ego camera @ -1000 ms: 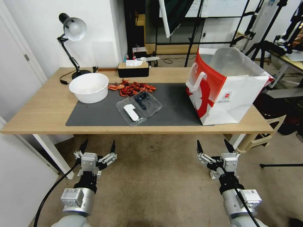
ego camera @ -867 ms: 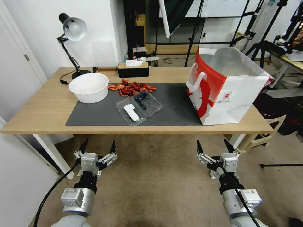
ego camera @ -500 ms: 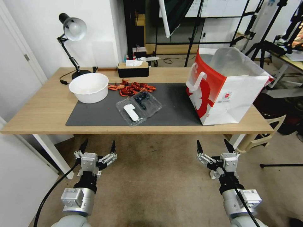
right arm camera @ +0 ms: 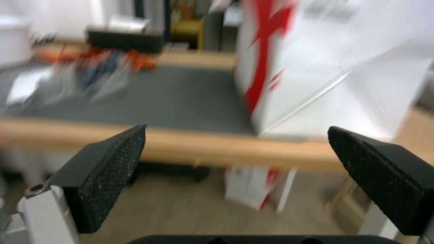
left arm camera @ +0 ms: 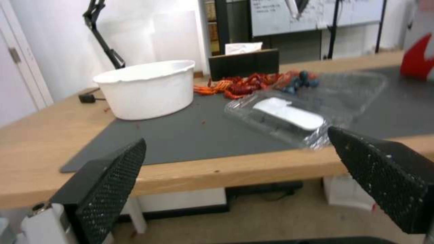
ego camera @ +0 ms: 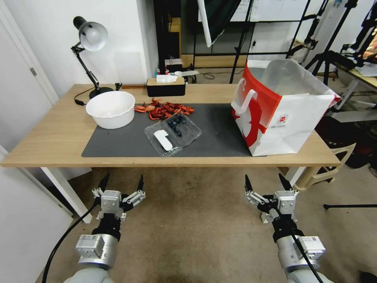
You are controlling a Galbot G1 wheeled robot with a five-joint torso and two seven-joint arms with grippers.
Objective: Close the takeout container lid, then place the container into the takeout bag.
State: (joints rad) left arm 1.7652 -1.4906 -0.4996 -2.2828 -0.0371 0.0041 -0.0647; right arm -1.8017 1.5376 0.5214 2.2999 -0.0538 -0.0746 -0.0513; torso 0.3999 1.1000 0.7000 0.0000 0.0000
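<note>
While both arms are held out in front of the table [ego camera: 47, 133], a little higher than its top and over the carpet, the takeout container [ego camera: 173, 133] is lying open on the dark grey mat [ego camera: 118, 143], near the mat's front edge. Its lid [ego camera: 162, 141] is folded back flat toward the robot, showing a white oblong label [ego camera: 163, 140]; no writing on that label is legible. Dark blueberries [ego camera: 176, 122] are sitting in the far half of the clamshell.

The left gripper [ego camera: 121, 184] is pointing toward the table with its fingers spread wide and holding nothing; the container is lying well apart from it, farther ahead, lower down, and to its right. In the left wrist view the lid [left arm camera: 289, 117] is showing between the two black fingertips [left arm camera: 108, 183], close to the table's front edge.

The right gripper [ego camera: 266, 184] is likewise gaping wide and empty, and the container is resting well ahead of it and off to its left. The takeout bag [ego camera: 280, 108] is standing upright at the right end of the table, mouth open, silvery lining showing, with a flat white handle [ego camera: 245, 100] on its red side. A small red logo [ego camera: 282, 119] is sitting on the white side, with tiny print under it that cannot be read. In the right wrist view the bag [right arm camera: 325, 67] is standing just beyond the table edge, above the gap between the fingers.

A white bowl [ego camera: 111, 109] is standing on the mat's left part, with red crayfish shells [ego camera: 164, 110] piled between it and the container. A desk lamp [ego camera: 88, 51] and a black tissue box [ego camera: 165, 86] are standing along the back.
</note>
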